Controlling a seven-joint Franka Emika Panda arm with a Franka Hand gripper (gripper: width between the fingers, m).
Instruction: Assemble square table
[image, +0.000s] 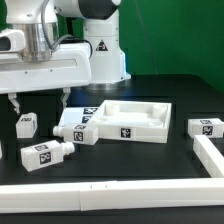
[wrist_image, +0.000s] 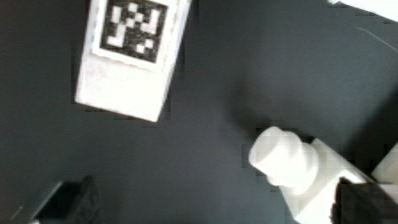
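Square table leg — cut off at frame edge; hand spread wide.

Exterior camera: near table edge, slightly raised, facing my arm, mid-range. Wrist camera: close, looking down. Shared: legs under my gripper.

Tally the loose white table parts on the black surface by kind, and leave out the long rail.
Square plate: 1
Legs: 4
Total: 5
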